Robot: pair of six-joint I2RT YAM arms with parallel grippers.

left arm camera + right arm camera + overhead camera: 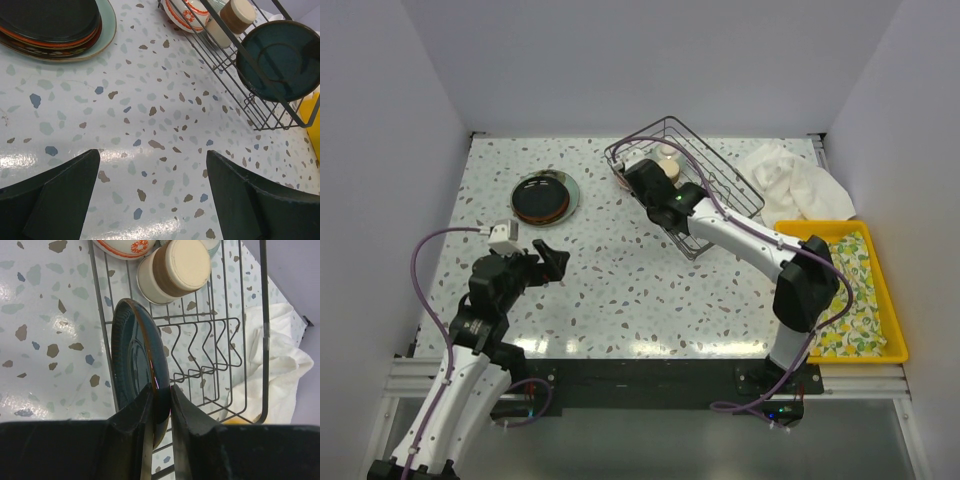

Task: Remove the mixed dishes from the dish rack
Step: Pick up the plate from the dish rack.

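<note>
teal plate (132,360) is stood on edge in the rack (263,300) and is propped upright by the wavy dividers, so the upper rim is the only part offered to a pinch. right gripper (161,392) is clamped on that rim, one finger on each face. right arm is stretched forward over the table (150,100), wrist bent down into the rack. cup (175,267) and bowl (122,245) are seen at the rack's far end. stack (55,25) of plates is set outside the rack at left rear, judged the drop-off. left gripper (152,172) is hung well above the table near the stack, jaws wide apart, nothing held. left arm is folded near its base, probably parked clear of the right arm.
</note>
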